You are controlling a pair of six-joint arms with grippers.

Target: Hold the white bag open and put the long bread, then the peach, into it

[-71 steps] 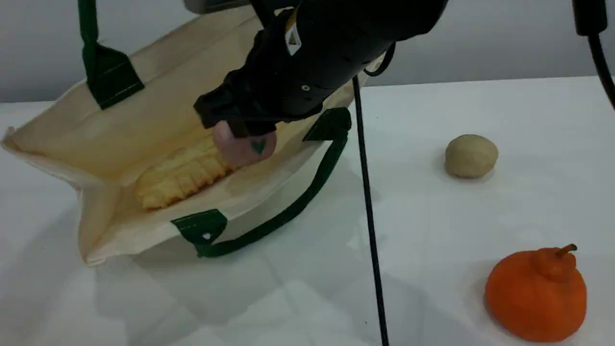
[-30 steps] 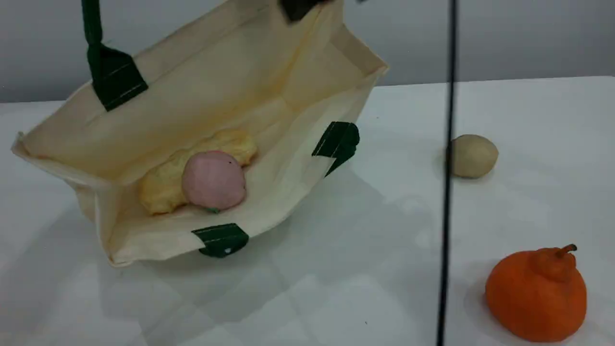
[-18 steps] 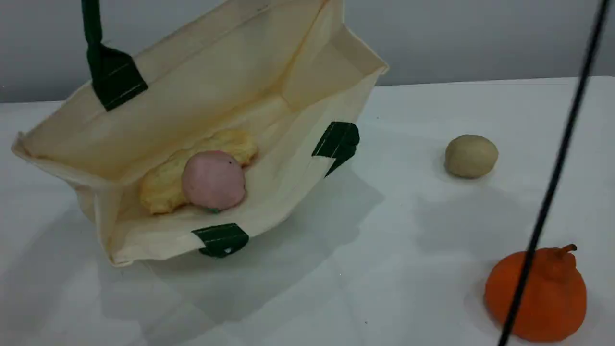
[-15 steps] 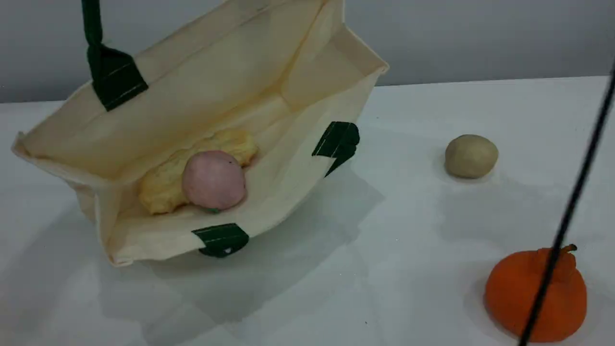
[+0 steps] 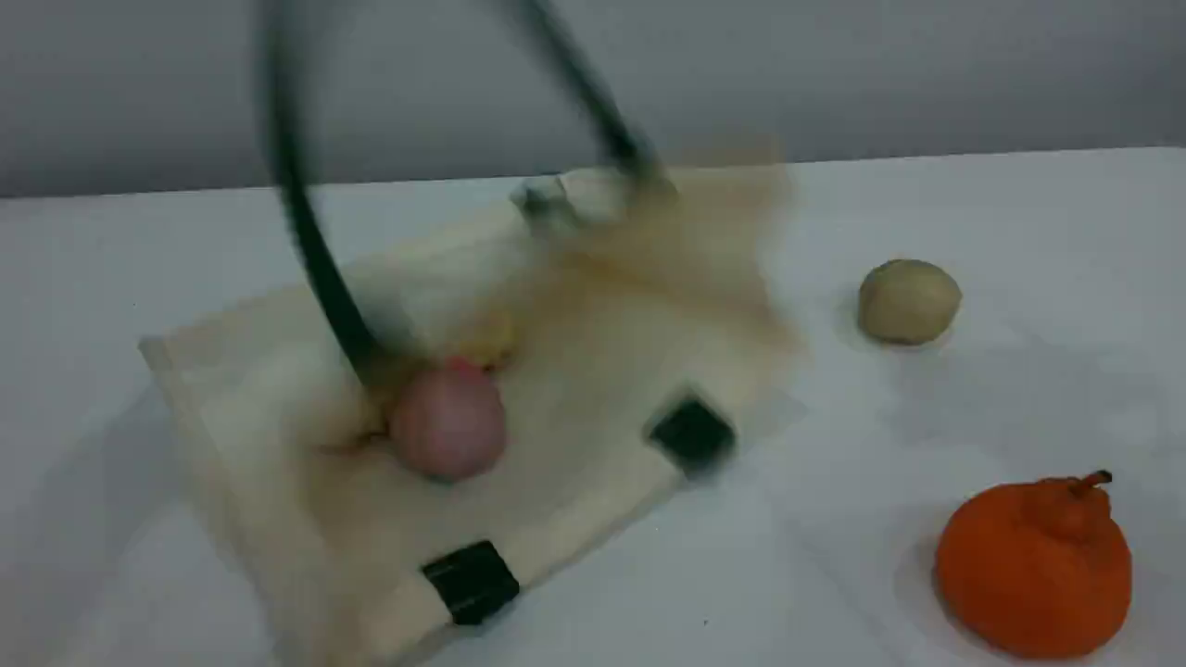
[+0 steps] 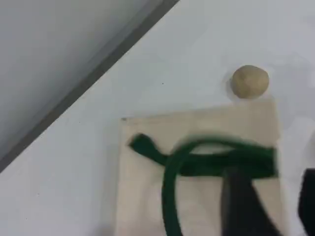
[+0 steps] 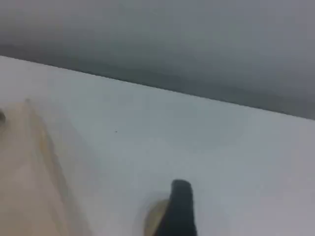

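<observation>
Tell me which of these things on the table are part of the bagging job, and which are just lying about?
Part of the job: white bag, peach inside it, long bread mostly hidden behind the peach.
Lying about: tan ball, orange fruit.

White table (image 5: 834,574), glossy, faint soft reflections across its surface. Far edge meets a plain grey wall (image 5: 834,74) along a straight line (no seam detail readable). Light diffuse and even; shadows on the tabletop weak and blurred. In the left wrist view a darker grey strip (image 6: 93,73) runs along the table's edge.
</observation>
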